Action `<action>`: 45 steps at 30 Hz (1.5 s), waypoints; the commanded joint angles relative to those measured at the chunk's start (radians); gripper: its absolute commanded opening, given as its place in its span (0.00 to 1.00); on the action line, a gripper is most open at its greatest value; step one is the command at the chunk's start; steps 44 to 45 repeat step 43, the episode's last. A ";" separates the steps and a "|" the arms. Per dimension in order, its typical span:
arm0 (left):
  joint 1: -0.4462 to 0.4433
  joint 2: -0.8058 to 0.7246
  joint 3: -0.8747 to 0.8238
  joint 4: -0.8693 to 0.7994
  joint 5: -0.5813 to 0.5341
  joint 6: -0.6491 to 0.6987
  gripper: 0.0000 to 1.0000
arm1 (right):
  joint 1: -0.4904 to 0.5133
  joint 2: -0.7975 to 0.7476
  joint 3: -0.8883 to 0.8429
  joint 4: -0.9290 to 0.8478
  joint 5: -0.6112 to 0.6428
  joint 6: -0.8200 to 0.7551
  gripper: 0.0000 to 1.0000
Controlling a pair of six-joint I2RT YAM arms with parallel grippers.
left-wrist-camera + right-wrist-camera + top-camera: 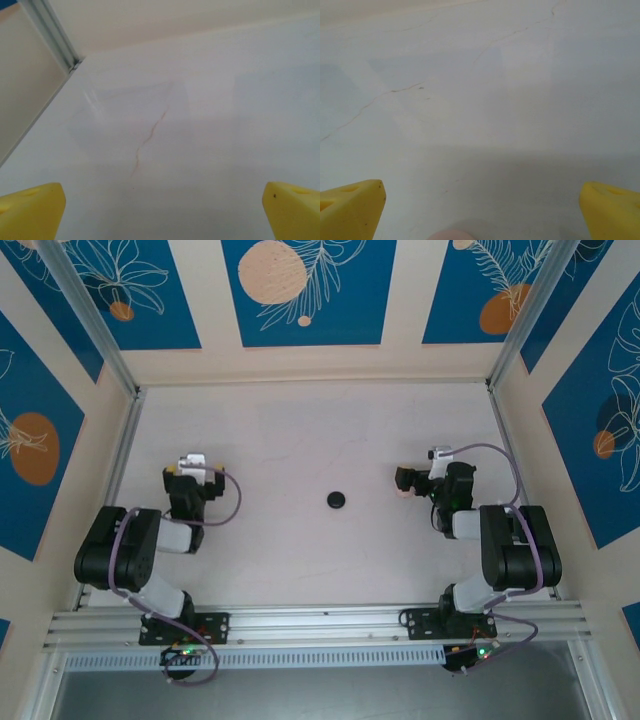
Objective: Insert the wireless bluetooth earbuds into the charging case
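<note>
My left gripper (160,212) and right gripper (480,212) both stand spread wide and hold nothing. They hang over a white table (300,430) veined with faint cracks, inside cream walls with blue leaf-print panels (305,290). A black disc (337,500) lies mid-table, and a pale pink disc (403,492) lies by my right fingers.

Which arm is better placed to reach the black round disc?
Right, probably: the right gripper, open, sits nearer the black round disc than the left gripper, with bare table between. A pale pinkish disc lies by its fingertips.
</note>
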 commanded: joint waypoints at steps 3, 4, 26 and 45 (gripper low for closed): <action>0.016 -0.014 0.020 -0.083 0.115 -0.067 1.00 | 0.004 0.003 0.021 0.042 -0.005 -0.029 0.99; 0.017 -0.009 0.016 -0.062 0.116 -0.062 1.00 | 0.005 0.002 0.022 0.041 -0.004 -0.029 0.99; 0.015 -0.011 0.028 -0.088 0.150 -0.048 1.00 | 0.005 0.002 0.021 0.043 -0.002 -0.029 0.99; 0.015 -0.011 0.028 -0.089 0.154 -0.045 1.00 | 0.005 0.001 0.024 0.032 0.006 -0.027 0.99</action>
